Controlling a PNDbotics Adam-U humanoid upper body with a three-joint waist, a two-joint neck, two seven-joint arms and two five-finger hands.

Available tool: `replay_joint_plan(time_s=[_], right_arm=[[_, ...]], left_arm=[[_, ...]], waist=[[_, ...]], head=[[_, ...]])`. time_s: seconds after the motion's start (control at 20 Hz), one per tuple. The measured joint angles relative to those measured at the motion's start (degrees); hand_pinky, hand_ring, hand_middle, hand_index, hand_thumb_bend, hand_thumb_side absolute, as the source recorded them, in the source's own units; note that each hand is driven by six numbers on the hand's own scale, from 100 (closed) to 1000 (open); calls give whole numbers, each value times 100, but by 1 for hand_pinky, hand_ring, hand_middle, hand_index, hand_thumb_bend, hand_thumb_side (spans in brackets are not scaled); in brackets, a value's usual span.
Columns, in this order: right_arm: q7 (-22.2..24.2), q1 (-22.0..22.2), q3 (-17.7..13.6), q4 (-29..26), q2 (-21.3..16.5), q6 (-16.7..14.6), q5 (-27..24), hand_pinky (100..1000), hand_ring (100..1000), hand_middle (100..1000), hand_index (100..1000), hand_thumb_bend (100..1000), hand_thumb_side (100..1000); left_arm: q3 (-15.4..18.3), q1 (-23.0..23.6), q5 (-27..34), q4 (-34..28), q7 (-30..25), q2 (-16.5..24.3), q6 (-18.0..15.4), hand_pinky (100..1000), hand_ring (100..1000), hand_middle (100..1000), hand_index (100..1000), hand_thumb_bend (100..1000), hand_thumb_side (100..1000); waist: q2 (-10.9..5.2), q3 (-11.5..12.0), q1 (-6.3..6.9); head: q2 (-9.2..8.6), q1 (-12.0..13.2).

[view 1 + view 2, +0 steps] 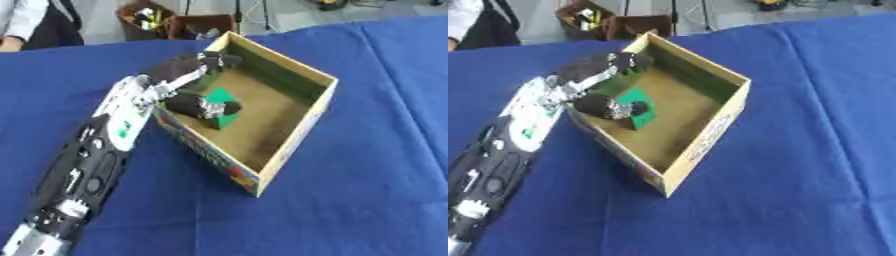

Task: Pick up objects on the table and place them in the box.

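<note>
Reaching in from the near left over the blue surface (367, 200), the left arm crosses the box (293, 145) wall, and its robot hand (197, 92) sits inside, fingers and thumb spread open, the thumb over a green object (220, 96) low over the box floor. This looks like the placing step; the fingers are already spread, and next the robot hand would need to lift clear. The fingers hide much of the green piece, so its shape is unclear. The right robot hand is nowhere visible.
</note>
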Motion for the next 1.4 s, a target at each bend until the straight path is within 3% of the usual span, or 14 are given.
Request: replay_joint_plan(time_s=[0.3, 0.5, 0.65, 0.95, 1.25, 1.4], right_arm=[[-64, 74, -16, 0, 0, 18, -2, 917, 905, 731, 834, 100, 772], [-102, 118, -51, 0, -1, 33, -4, 916, 904, 731, 834, 100, 772], [-140, 136, -76, 0, -2, 30, -14, 915, 903, 732, 834, 100, 773], [-212, 135, -112, 0, -16, -13, -73, 915, 902, 732, 833, 100, 773], [-269, 140, -149, 0, -37, -25, -98, 914, 902, 732, 833, 100, 775], [-285, 136, -156, 0, -39, -41, -101, 913, 901, 731, 833, 100, 775]], left_arm=[[516, 161, 504, -823, 527, 39, 303, 608, 630, 698, 821, 442, 879], [752, 431, 847, -1383, 869, 48, 603, 567, 584, 646, 754, 301, 914], [744, 763, 1096, -1790, 1122, 190, 701, 566, 581, 647, 760, 267, 919], [694, 1567, 1609, -2616, 1632, 701, 733, 568, 580, 654, 770, 296, 979], [686, 2308, 2100, -3423, 2125, 797, 915, 563, 584, 688, 786, 268, 971], [693, 2691, 2356, -3828, 2374, 680, 1091, 582, 598, 702, 802, 254, 976]], waist=[[-88, 183, -61], [-164, 344, -79], [-178, 449, -155], [-243, 523, -210], [-267, 630, -266], [-263, 707, -372]], head=[[95, -135], [170, -285], [200, -445], [248, -596], [297, -672], [297, -694]])
